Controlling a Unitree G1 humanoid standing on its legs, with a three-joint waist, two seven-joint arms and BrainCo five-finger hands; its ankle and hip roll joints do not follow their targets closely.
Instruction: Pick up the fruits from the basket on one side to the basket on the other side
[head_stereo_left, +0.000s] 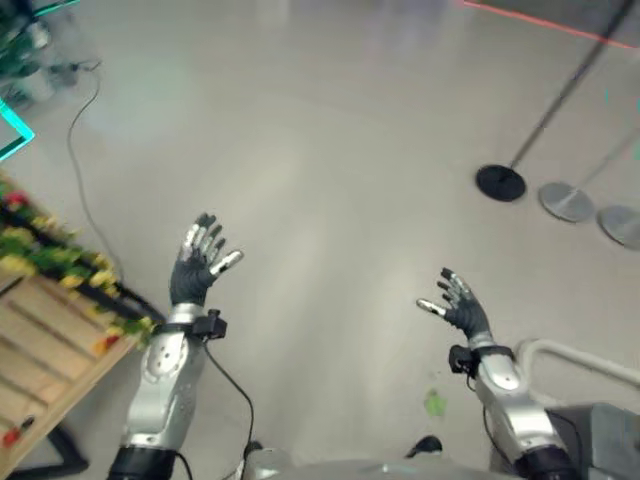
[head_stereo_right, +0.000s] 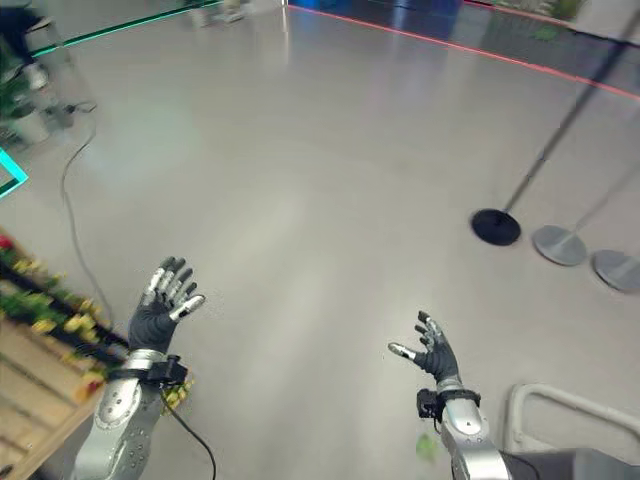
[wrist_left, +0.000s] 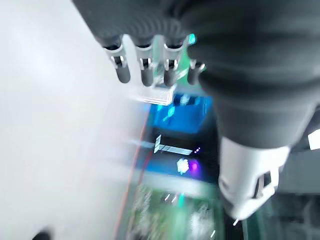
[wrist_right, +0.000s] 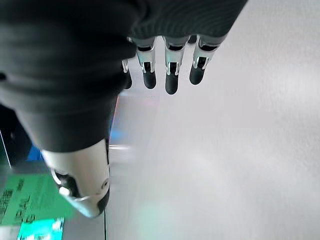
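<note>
Both hands are raised over bare grey floor (head_stereo_left: 330, 180) with nothing in them; the left hand (head_stereo_left: 195, 265) sits at about 8 o'clock in the head views, fingers straight and fanned, thumb out; the right hand (head_stereo_left: 460, 305) at about 4 o'clock, fingers relaxed and spread, thumb apart; each wrist view confirms straight, dark-tipped fingers around nothing.

No basket can be made out; at 8 to 9 o'clock a wooden slatted table top stands raised on black legs with a band of leafy greenery and small yellow and red pieces (head_stereo_left: 55, 255) along its edge; whether these are the fruits cannot be told. Stanchion bases (head_stereo_left: 500, 182) stand at 2 o'clock.

As a judgement: fruit should be light, rounded and smooth-skinned, apt to roll or slip and to bruise under pressure; best taken around the widest part, fingers on one side and thumb opposite, with a gentle close.
</note>
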